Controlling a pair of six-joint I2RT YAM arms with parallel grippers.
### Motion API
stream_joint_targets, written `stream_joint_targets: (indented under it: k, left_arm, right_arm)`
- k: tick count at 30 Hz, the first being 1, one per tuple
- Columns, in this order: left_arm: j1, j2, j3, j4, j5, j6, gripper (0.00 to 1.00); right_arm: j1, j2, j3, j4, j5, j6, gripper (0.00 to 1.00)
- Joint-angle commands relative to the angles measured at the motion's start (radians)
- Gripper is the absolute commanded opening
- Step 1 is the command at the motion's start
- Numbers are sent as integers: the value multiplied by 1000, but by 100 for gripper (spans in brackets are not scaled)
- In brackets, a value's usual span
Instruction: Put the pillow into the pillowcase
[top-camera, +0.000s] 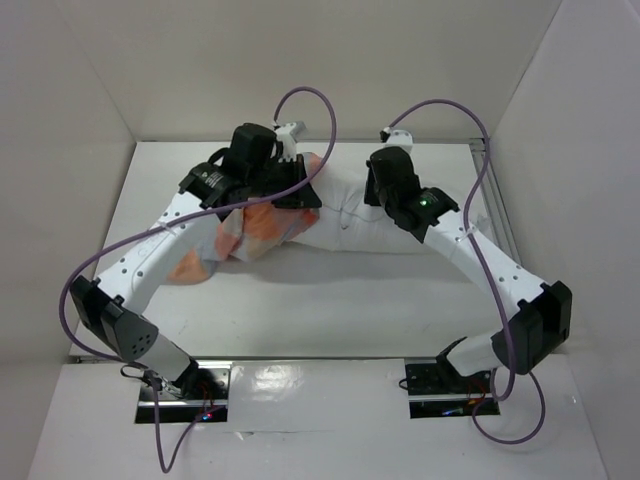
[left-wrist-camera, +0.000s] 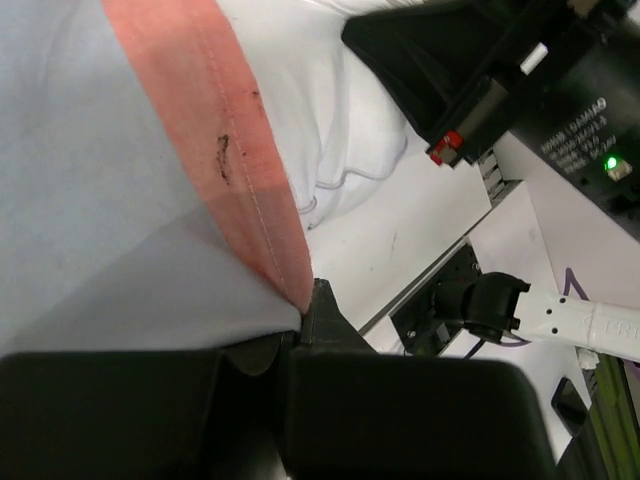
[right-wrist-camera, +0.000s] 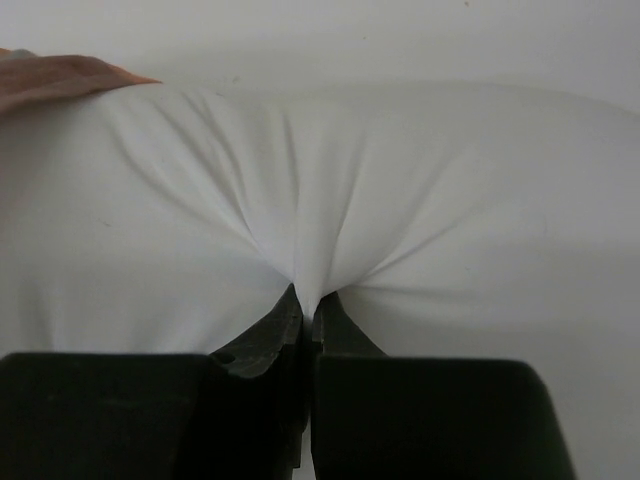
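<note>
Pillow (right-wrist-camera: 450, 200) plump white, puckered folds, pillowcase (left-wrist-camera: 100, 180) orange and pale blue checks

pillow (right-wrist-camera: 420, 200): plain white | pillowcase (left-wrist-camera: 120, 170): orange, light-blue, grey checks

Pillowcase (top-camera: 245, 235) left of pillow (top-camera: 350, 225) on table (top-camera: 330, 300), left pincer (left-wrist-camera: 305, 310) at pillowcase, right pincer (right-wrist-camera: 308, 310) at pillow

My top camera looks down from above and behind me over the whole surface (top-camera: 330, 310). My left wrist camera sits close on the pillowcase (left-wrist-camera: 100, 200), facing my right arm (left-wrist-camera: 560, 110). My right one fills with pillow (right-wrist-camera: 420, 200), which all share.
</note>
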Motion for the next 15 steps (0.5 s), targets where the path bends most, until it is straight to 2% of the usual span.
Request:
stream_joint_targets:
  k: [1,3,4,5,7,9,10,11,12,13,14,15]
  left_arm:
    - [-13,56,71,72,-3,19,0]
    - [-4,122,134,72,-31,42,0]
    - [-4,164,224,72,-31,55,0]
    - [12,257,278,60,-56,78,0]
    - [38,354,438,40,-70,98,0]
    - [56,467,523,40,-106,120,0]
    - [74,494,554,50,-116,120,0]
    - [85,517,603,70,-116,131,4]
    - [99,537,622,70,-103,131,19]
    - [125,550,637,81,-94,131,43]
    - [137,551,637,93,-82,131,82]
    - [147,541,624,118,-93,120,90]
  right_arm:
    - [-64,48,99,179,-86,22,0]
    - [-104,139,163,202,-119,22,0]
    - [-150,181,193,202,-145,22,0]
    - [-172,228,234,202,-165,22,0]
    - [-210,381,387,176,-191,22,0]
    - [-255,532,569,116,-243,12,1]
    - [-267,572,626,95,-266,3,12]
    - [-281,606,685,73,-307,-22,64]
    - [-281,632,782,50,-308,-31,77]
    - [-281,647,812,33,-325,-45,84]
    - [-281,635,822,33,-311,-57,97]
    - [-281,611,790,48,-311,-76,100]
